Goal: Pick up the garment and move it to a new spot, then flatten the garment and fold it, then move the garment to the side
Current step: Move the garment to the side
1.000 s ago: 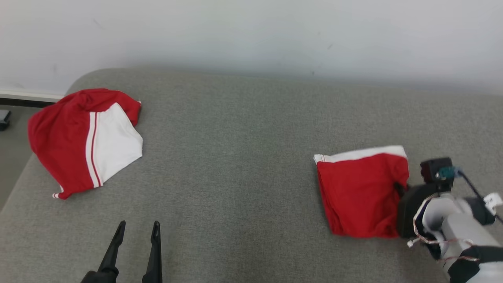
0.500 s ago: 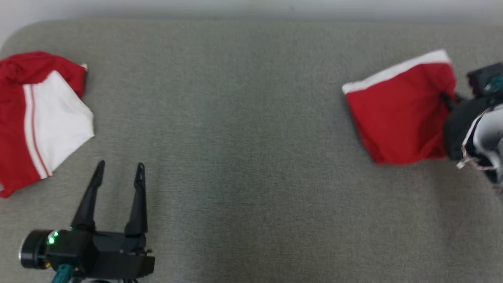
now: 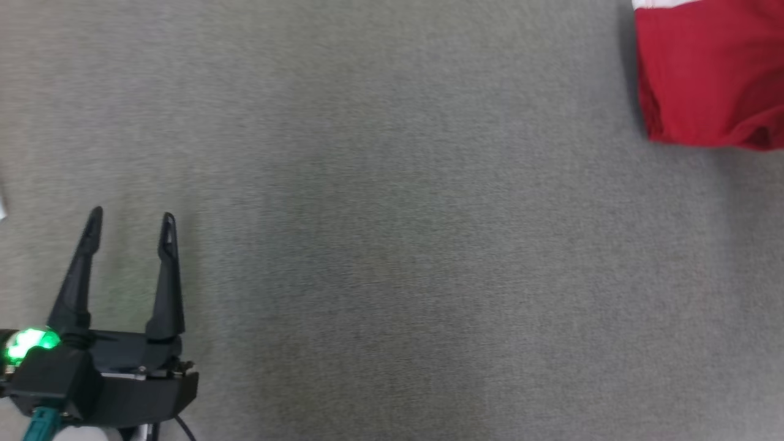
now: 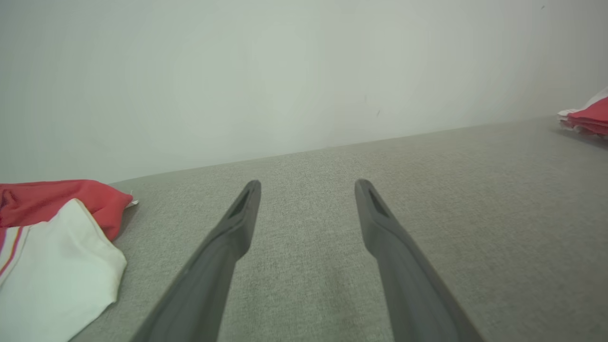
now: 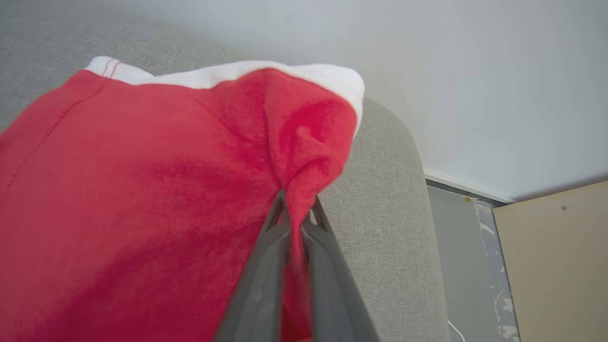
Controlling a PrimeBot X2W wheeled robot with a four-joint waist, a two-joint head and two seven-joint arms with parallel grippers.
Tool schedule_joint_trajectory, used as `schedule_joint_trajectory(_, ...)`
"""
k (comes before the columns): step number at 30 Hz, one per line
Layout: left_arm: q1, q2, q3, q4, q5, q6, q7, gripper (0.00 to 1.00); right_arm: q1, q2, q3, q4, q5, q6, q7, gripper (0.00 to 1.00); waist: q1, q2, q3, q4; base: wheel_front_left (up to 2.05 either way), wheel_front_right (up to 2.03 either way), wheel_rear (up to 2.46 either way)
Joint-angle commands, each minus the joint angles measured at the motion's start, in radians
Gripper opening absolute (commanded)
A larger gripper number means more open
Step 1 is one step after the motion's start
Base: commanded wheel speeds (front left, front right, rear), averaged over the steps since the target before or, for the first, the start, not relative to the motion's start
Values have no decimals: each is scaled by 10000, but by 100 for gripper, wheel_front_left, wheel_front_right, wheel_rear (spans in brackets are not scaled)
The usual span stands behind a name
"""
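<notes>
A broad grey woven-fabric cushion surface (image 3: 392,245) with rounded corners spreads under both arms. Behind it, in the left wrist view, rises a plain pale wall (image 4: 285,71).

The folded red knit garment with a white band along its far edge (image 3: 710,73) lies at the upper right of the head view, cut off by the frame. In the right wrist view it rests near the cushion's rounded corner, and one edge is gathered into a raised, puckered ridge.

A second, crumpled red-and-white garment with thin stripes (image 4: 57,256) lies on the cushion at the left of the left wrist view, well apart from the folded one, which shows there at the far right edge.

Beyond the corner, the right wrist view shows a flat beige panel (image 5: 555,256) beside a strip of grey floor (image 5: 456,237).

The left gripper (image 3: 131,214) sits at the lower left of the head view, its two long dark fingers spread apart with nothing between them, over bare cushion.

The right gripper (image 5: 298,199) is clenched on the puckered ridge of the folded garment, red cloth pinched between its fingers.

A small green light (image 3: 27,343) glows on the left gripper's base.
</notes>
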Motion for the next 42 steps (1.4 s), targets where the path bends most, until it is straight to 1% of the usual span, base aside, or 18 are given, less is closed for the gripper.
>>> schedule_joint_trajectory(1, -164, 91, 85, -125, 89, 61, -30, 100, -224, -97, 4, 12, 64, -28, -5, 0, -2, -2, 572, -600, 0, 0, 0)
schedule_joint_trajectory(9, -63, 269, 214, -660, 133, 76, -30, 100, -1120, -420, 116, 399, 151, -28, -89, 0, -2, -2, 865, -948, 0, 0, 0)
schedule_joint_trajectory(18, -21, 303, 219, -839, 140, 88, -30, 100, -2024, -709, 497, 913, -97, -28, -104, 0, -2, -2, 960, -888, 0, 0, 0)
schedule_joint_trajectory(21, -13, 293, 240, -915, 135, 105, -30, 100, -2189, -676, 628, 1101, -74, -28, -186, 0, -2, -2, 998, -856, 0, 0, 0)
schedule_joint_trajectory(22, 5, 291, 257, -931, 129, 118, -30, 100, -2257, -693, 673, 1138, -130, -28, -242, 6, -2, -2, 1016, -856, 0, 0, 0)
schedule_joint_trajectory(23, 26, 290, 276, -946, 123, 134, -30, 100, -2337, -718, 702, 1167, -191, -28, -356, 56, -2, -2, 1037, -860, 0, 0, 0)
schedule_joint_trajectory(24, 34, 289, 287, -957, 121, 141, -30, 100, -2390, -732, 726, 1221, -238, -28, -430, 100, -2, -2, 1055, -866, 0, 0, 0)
schedule_joint_trajectory(29, 44, 253, 290, -950, 127, 161, -30, 100, -2593, -764, 744, 1553, -459, -28, -716, 100, -2, -2, 1062, -887, 0, 0, 0)
schedule_joint_trajectory(34, 85, 214, 314, -832, 97, 158, -30, 100, -2685, -603, 746, 1730, -669, -28, -1141, 100, -2, -2, 896, -897, 0, 0, 0)
schedule_joint_trajectory(37, 109, 174, 337, -790, 52, 182, -30, 100, -2729, -521, 728, 1718, -728, -28, -1512, 100, -2, -2, 679, -853, 0, 0, 0)
schedule_joint_trajectory(42, 302, 10, 365, -608, -41, 240, -30, 100, -2721, -153, 541, 1518, -685, -28, -2370, 100, -2, -2, 62, -685, 0, 0, 0)
